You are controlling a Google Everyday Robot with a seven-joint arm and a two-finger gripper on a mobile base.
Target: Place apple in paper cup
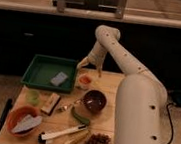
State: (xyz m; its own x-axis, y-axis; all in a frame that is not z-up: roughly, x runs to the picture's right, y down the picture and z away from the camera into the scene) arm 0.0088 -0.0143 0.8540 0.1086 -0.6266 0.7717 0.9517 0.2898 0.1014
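The small white paper cup (84, 82) stands on the wooden table (110, 84), just right of the green tray. The orange-red apple (85, 79) sits in the cup's mouth. My gripper (89, 68) hangs directly above the cup, a little clear of the apple. It is open and holds nothing. The white arm (131, 92) reaches in from the lower right.
A green tray (40, 79) with a small sponge lies at the left. A dark maroon bowl (94, 101) sits just in front of the cup. A pale green cup (32, 96), an orange bowl (20, 120), a long green vegetable (80, 116) and utensils fill the table's front.
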